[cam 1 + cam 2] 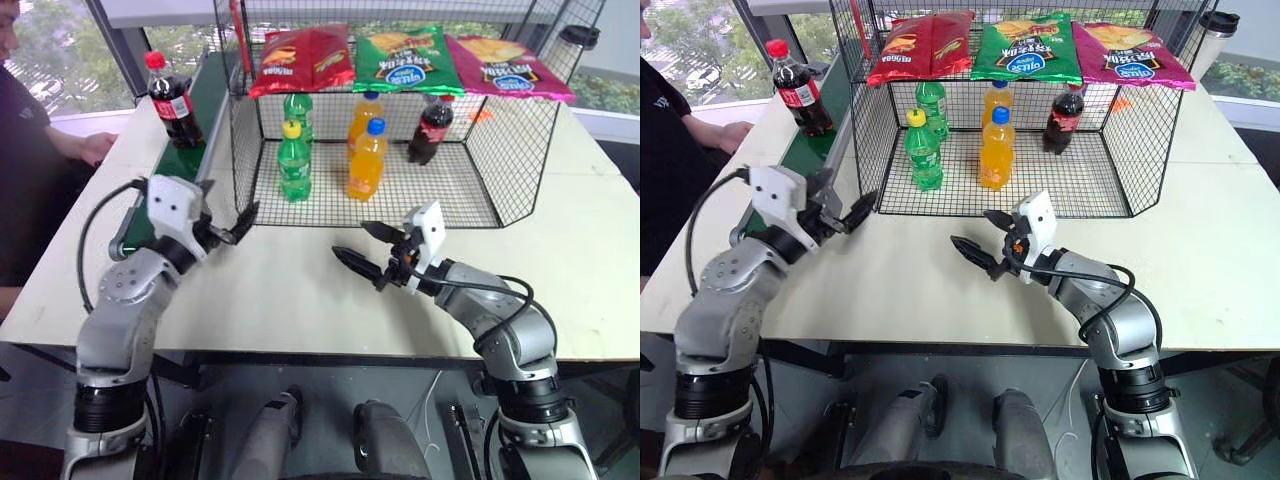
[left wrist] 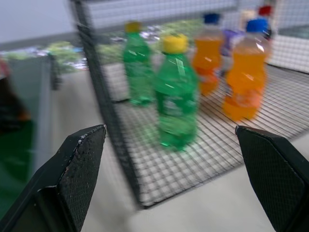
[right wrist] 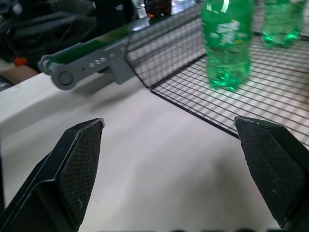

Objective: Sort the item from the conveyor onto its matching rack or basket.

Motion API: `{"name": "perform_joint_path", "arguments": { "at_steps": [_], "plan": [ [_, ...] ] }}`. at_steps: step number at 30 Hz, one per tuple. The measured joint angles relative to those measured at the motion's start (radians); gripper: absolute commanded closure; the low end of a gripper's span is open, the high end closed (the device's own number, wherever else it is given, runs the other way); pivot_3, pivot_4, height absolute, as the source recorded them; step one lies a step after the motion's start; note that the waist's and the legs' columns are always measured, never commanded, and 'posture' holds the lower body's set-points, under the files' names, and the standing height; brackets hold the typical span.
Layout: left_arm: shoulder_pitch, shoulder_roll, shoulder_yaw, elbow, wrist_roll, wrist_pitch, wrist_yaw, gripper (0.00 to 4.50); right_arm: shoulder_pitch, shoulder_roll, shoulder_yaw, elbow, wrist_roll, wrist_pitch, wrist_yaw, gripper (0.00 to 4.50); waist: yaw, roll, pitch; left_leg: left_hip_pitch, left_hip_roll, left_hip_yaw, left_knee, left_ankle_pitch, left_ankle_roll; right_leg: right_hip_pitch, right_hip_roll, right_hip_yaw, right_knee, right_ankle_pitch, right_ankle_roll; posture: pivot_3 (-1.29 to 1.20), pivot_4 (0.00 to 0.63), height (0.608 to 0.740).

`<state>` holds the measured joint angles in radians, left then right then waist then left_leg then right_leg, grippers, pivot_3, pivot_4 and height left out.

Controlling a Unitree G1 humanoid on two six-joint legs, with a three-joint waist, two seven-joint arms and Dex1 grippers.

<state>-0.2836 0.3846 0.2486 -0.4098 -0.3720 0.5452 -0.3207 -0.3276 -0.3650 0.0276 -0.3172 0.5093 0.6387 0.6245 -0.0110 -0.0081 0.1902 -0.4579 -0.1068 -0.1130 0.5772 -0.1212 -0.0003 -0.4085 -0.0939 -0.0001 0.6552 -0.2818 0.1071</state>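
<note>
Dark-brown cola in a red-capped bottle (image 1: 172, 98) stands upright on the green belt (image 1: 190, 150), at the far left of the pale surface (image 1: 300, 290); we see a person's arm (image 1: 80, 148) just beyond the belt. Beside the belt sits the wire basket (image 1: 500, 160), holding two green bottles (image 1: 293, 160), two orange bottles (image 1: 366, 160) and a second cola bottle (image 1: 430, 128), with chip bags (image 1: 400, 58) on its slanted top shelf. We note the left tool (image 1: 228, 228) near the basket's front corner by the belt, spread wide and empty; the right tool (image 1: 366, 250) hovers over the surface before the basket, equally wide and empty.

Left wrist view: both fingers (image 2: 72, 169) stand far apart, nothing between them; the basket's corner and green bottles lie ahead.

Right wrist view: fingers (image 3: 72, 169) wide apart, empty; the belt's rounded end (image 3: 67, 72) and the basket floor lie ahead.
</note>
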Motion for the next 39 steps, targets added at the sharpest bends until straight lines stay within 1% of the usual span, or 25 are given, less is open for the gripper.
{"name": "perform_joint_path", "arguments": {
  "at_steps": [5,8,11,19,31,34,36,39],
  "plan": [
    [-0.003,-0.010,0.128,0.009,-0.019,0.039,0.122,0.00,-0.011,-0.010,0.007,-0.006,0.016,0.011,0.016,0.03,0.000,0.000,0.000,0.000,0.000,0.000,0.000,0.000,0.000,0.000,0.000,0.000,0.000,0.000,0.000,0.00,0.150,0.738],
    [0.001,-0.008,0.182,0.048,-0.023,0.039,0.156,0.00,-0.019,-0.028,0.026,-0.033,0.016,0.003,0.048,0.03,0.001,0.000,0.000,0.000,0.000,0.000,0.000,0.000,0.000,0.000,0.000,0.000,0.000,0.000,0.000,0.00,0.150,0.738],
    [0.011,0.005,0.206,0.099,-0.022,0.033,0.160,0.00,-0.018,-0.037,0.041,-0.040,0.015,-0.011,0.070,0.03,0.001,0.000,0.000,0.000,0.000,0.000,0.000,0.000,0.000,0.000,0.000,0.000,0.000,0.000,0.000,0.00,0.150,0.738],
    [0.012,0.034,0.200,0.187,-0.017,-0.017,0.126,0.00,-0.018,-0.049,0.066,-0.041,-0.003,-0.037,0.089,0.03,0.002,-0.001,0.000,0.000,0.000,0.000,0.000,0.000,0.000,-0.001,0.000,0.000,-0.003,0.000,0.000,0.00,0.150,0.738],
    [0.005,0.047,0.127,0.286,0.022,-0.093,0.077,0.00,-0.018,-0.050,0.066,-0.041,-0.014,-0.037,0.082,0.03,0.001,-0.001,0.000,0.000,0.000,0.000,0.000,0.000,0.000,-0.001,0.000,0.000,-0.003,0.000,0.000,0.00,0.150,0.738],
    [0.010,0.046,0.122,0.295,0.032,-0.114,0.064,0.78,-0.019,-0.050,0.066,-0.041,-0.015,-0.037,0.080,0.00,0.002,-0.001,0.000,0.000,0.000,0.000,0.000,0.000,0.000,-0.001,0.000,0.000,-0.004,0.000,0.000,0.00,0.150,0.738],
    [0.015,0.043,0.124,0.295,0.018,-0.123,0.055,1.48,-0.022,-0.050,0.065,-0.041,-0.016,-0.037,0.079,0.00,0.003,-0.001,0.000,0.000,0.000,0.000,0.000,0.000,0.000,-0.001,0.000,0.000,-0.004,0.000,0.000,0.00,0.150,0.738],
    [0.015,0.041,0.139,0.294,-0.015,-0.114,0.059,1.48,-0.024,-0.052,0.065,-0.041,-0.016,-0.037,0.079,0.00,0.001,-0.001,0.000,0.000,0.000,-0.001,0.000,0.000,0.000,-0.001,0.000,0.000,-0.004,0.000,0.000,0.00,0.150,0.738]
  ]
}}
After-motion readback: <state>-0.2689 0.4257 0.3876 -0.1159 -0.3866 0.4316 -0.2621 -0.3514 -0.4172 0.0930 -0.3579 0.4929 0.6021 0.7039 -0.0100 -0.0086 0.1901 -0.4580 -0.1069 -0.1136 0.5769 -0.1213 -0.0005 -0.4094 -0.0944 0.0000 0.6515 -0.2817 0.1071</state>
